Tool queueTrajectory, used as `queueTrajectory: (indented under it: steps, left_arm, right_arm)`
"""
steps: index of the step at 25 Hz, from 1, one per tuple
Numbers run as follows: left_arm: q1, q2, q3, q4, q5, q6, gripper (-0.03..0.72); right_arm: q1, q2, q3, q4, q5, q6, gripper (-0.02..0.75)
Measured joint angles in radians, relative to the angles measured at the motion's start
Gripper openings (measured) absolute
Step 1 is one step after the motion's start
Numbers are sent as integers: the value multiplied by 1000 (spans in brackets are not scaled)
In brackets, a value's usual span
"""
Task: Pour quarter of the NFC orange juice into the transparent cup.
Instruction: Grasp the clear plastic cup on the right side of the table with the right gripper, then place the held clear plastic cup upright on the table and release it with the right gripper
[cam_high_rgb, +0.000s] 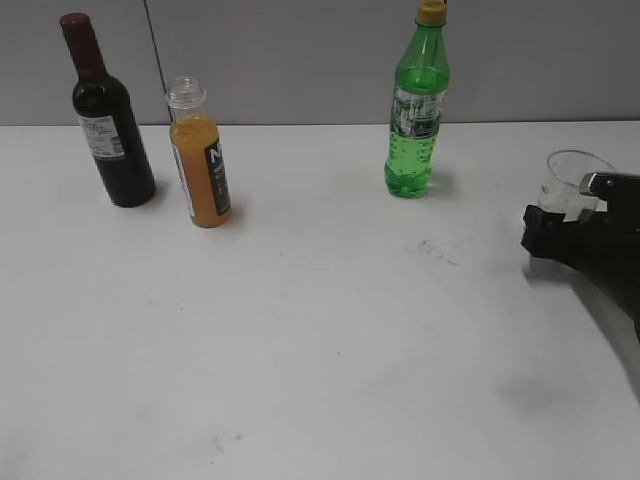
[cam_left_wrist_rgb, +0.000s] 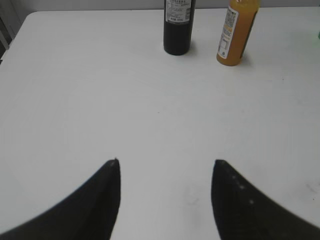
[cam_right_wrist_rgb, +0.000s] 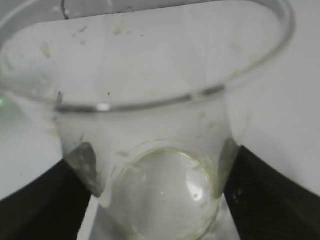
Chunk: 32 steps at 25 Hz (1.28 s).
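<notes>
One white table (cam_high_rgb: 320, 330) carried three bottles and one cup. The largest bottle was the green soda bottle (cam_high_rgb: 415, 110), standing upright at the back right with a yellow cap. The dark wine bottle (cam_high_rgb: 108, 115) stood at the back left. Just beside it, on its right and apart from it, stood the juice (cam_high_rgb: 200, 155), one small clear bottle with orange liquid and a black label, its neck without cap. The one cup (cam_high_rgb: 570, 180) was at the far right edge of the table, well apart from the juice. The right gripper (cam_high_rgb: 578, 208) had its two fingers (cam_right_wrist_rgb: 255, 195) still open around the cup, one on each side. The left gripper (cam_left_wrist_rgb: 165, 190) hung over bare table with its two fingers (cam_left_wrist_rgb: 100, 200) spread wide, holding nothing
</notes>
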Motion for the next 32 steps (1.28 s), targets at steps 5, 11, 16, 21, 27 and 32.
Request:
queueTrajectory:
  steps: [5, 11, 16, 21, 27, 32]
  left_arm:
    - [0, 0, 0, 0, 0, 0, 443]
    - [0, 0, 0, 0, 0, 0, 443]
    - [0, 0, 0, 0, 0, 0, 443]
    - [0, 0, 0, 0, 0, 0, 443]
    - [0, 0, 0, 0, 0, 0, 443]
    - [0, 0, 0, 0, 0, 0, 443]
  right_arm:
    - [0, 0, -4, -8, 0, 0, 593]
    - [0, 0, -5, -9, 0, 0, 538]
    - [0, -1, -2, -14, -1, -1, 538]
    - [0, -44, 38, -127, 1, -16, 538]
    - [0, -118, 46, -530, 1, -21, 538]
    - [2, -131, 33, -868, 1, 6, 538]
